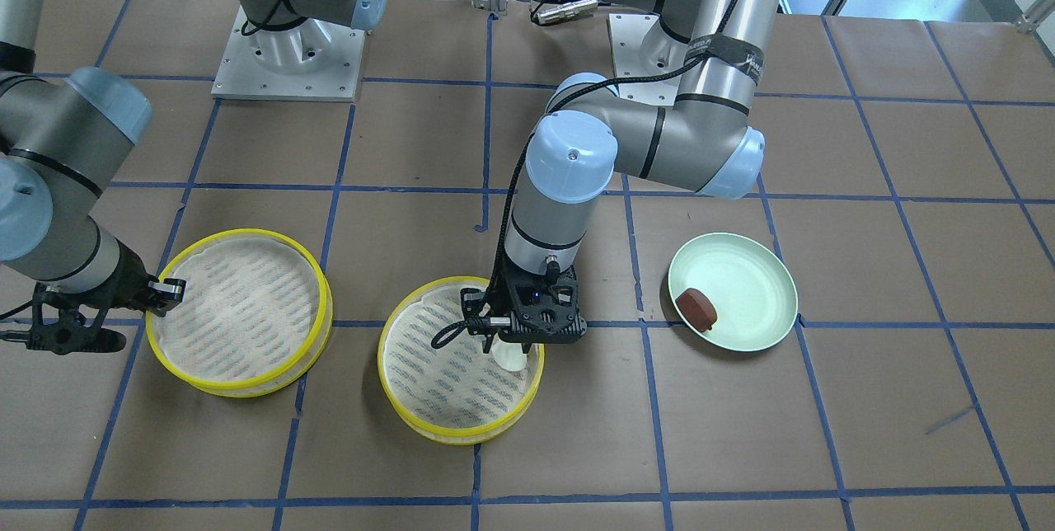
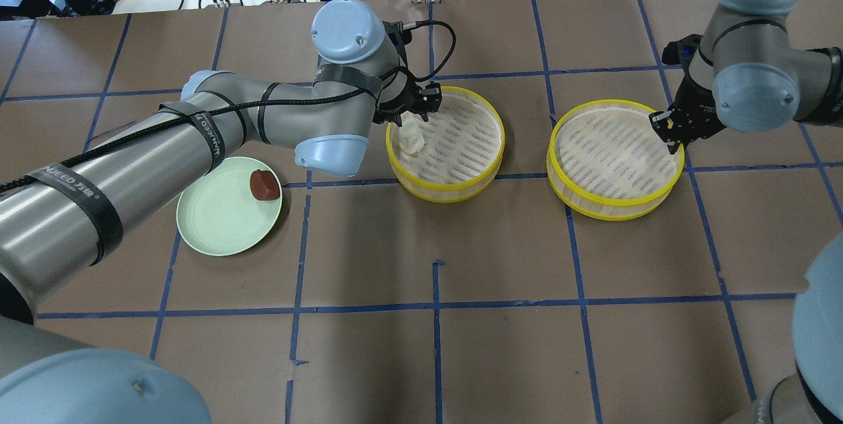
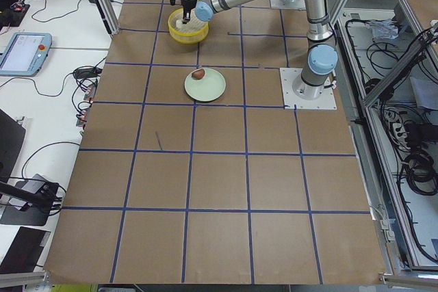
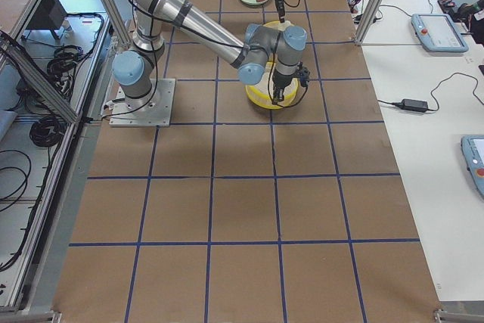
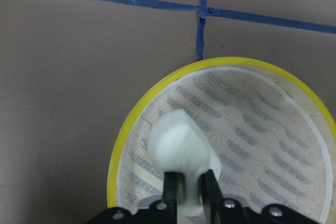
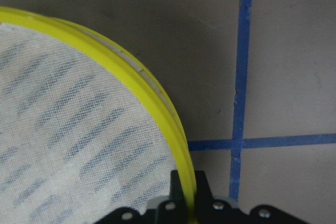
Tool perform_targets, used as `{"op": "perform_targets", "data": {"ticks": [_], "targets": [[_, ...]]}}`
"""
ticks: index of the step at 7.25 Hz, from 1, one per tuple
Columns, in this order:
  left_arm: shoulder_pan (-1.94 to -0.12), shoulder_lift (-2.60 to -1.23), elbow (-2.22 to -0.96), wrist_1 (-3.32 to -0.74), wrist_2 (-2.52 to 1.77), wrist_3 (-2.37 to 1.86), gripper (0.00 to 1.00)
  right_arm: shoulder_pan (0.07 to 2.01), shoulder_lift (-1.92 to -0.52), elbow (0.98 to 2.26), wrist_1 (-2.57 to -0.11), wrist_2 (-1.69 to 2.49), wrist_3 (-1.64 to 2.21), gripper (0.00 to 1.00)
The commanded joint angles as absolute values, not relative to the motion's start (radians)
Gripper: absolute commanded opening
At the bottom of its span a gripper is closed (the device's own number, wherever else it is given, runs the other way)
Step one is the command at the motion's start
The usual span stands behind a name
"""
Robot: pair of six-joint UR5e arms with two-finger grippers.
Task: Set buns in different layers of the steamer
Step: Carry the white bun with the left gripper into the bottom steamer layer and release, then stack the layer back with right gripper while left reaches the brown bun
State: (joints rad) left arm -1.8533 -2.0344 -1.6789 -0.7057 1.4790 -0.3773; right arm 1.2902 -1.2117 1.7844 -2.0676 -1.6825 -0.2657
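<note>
White bun point(image 5: 178, 145) pinched between the two fingers of the left gripper point(image 5: 190, 182), narrow gap, just inside the middle tray point(image 2: 454, 195) on its plate side!

Is it down on the liner?

Can't tell from these angles. I'd lower it straight until it rests, part the fingers only slightly so the soft dough isn't dragged, then lift vertically, clear of that yellow rim.

And the arm itself?

Forearm stretched low across the table, wrist bent so the gripper points straight down over the tray's edge zone.

The other side?

The right gripper point(image 6: 189, 187) is clamped tight on the rim of the second tray point(image 2: 616, 213), which is held apart above the table, unstacked.

Second bun?

The reddish-brown bun point(image 2: 265, 185) lies on the green plate point(image 2: 217, 230), untouched.
</note>
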Motion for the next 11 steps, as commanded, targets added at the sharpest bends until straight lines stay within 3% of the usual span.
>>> {"op": "perform_targets", "data": {"ticks": [1, 4, 6, 8, 11], "targets": [[-1.842, -1.991, -1.690, -0.704, 1.497, -0.313, 1.00, 1.290, -1.210, 1.786, -2.068, -1.680, -0.267, 0.06], [-1.713, -1.881, -1.729, -0.929, 1.650, -0.130, 1.00, 1.295, -1.270, 1.715, -2.027, -1.577, -0.183, 0.05], [-1.555, -1.844, -1.854, -0.931, 1.646, 0.106, 1.00, 1.349, -1.308, 1.688, -1.993, -1.515, 0.057, 0.05], [-1.430, -1.854, -1.897, -0.933, 1.638, 0.212, 1.00, 1.529, -1.273, 1.643, -2.013, -1.502, 0.335, 0.05], [-1.425, -1.917, -1.901, -0.934, 1.637, 0.200, 1.00, 1.678, -1.197, 1.635, -2.075, -1.509, 0.560, 0.05]]}}
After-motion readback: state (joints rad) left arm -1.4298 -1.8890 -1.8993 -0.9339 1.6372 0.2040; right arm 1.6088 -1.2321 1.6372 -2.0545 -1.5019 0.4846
